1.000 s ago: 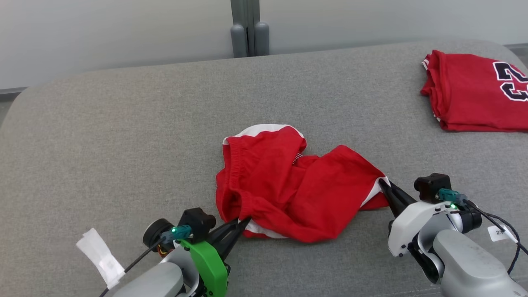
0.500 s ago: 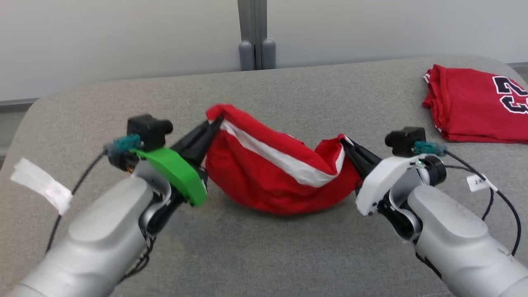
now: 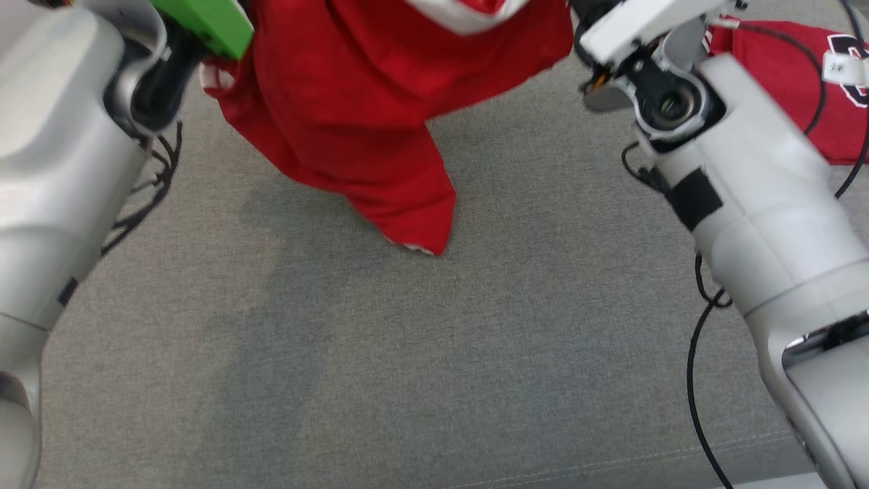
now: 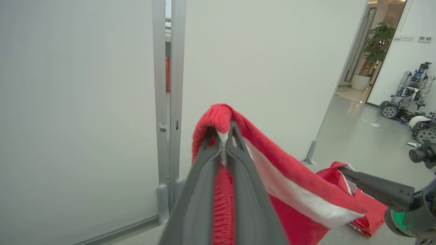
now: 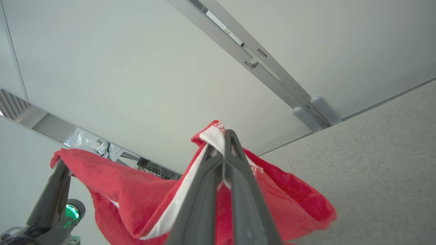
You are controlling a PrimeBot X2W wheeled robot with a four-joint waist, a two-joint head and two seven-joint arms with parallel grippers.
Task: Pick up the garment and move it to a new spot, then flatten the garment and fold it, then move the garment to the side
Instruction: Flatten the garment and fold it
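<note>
Grey fabric tabletop (image 3: 407,373) underneath, pale partition wall (image 4: 85,102) behind. At the left tool (image 4: 224,134), tips pinched tight on a bunched red edge of the garment (image 4: 289,190), with white trim caught between them. At the right tool (image 5: 227,136), the same tight clamp, on a corner with a white stripe. Both held high above the surface, toward 11 and 1 o'clock in the head view, with the red cloth slung between them and sagging. Hanging clear of the fabric across most of its width; lowest tip down near centre, touching or just above, unclear.

Outward from there: left forearm (image 3: 47,170) along 9 o'clock, right forearm (image 3: 760,204) running from 1 down to 4 o'clock, black cables (image 3: 696,380) looped beside each. Folded red jersey (image 3: 787,68) lying at 2 o'clock, partly behind the right arm, apart from the hanging cloth. Bare, open surface from centre through 5, 6 and 7 o'clock toward the near edge.

Beyond the far edge, grey upright post (image 4: 169,102) set in the wall. In the left wrist view, at 2 o'clock, an open doorway with a potted plant (image 4: 376,44) and other wheeled robots (image 4: 407,92) on the floor.
</note>
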